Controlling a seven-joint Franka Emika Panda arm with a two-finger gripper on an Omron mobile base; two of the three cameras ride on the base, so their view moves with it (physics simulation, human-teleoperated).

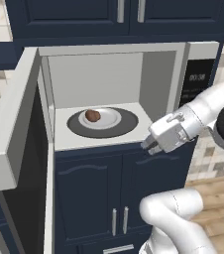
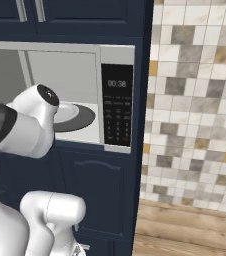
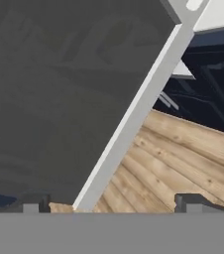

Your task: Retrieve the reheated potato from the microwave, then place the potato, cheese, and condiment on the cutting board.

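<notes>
The microwave [image 1: 183, 54] stands open, its door [image 1: 10, 129] swung out to the left. Inside, the reddish-brown potato [image 1: 92, 115] sits on a white plate [image 1: 109, 118] on the dark turntable [image 1: 129, 124]. My gripper [image 1: 147, 146] hangs just outside the cavity's front right corner, below the floor edge and to the right of the potato, apart from it. In the hand view the gripper [image 3: 111, 203] is open, tips far apart with nothing between them, and it faces the door's dark glass [image 3: 59, 89]. The cheese, condiment and cutting board are out of view.
The black keypad panel [image 2: 117, 105] reads 00:38. Dark blue cabinets sit above [image 1: 129, 15] and below [image 1: 99, 198] the microwave. A tiled wall [image 2: 195, 100] lies to the right, over wood flooring [image 3: 183, 158]. The open door blocks the left side.
</notes>
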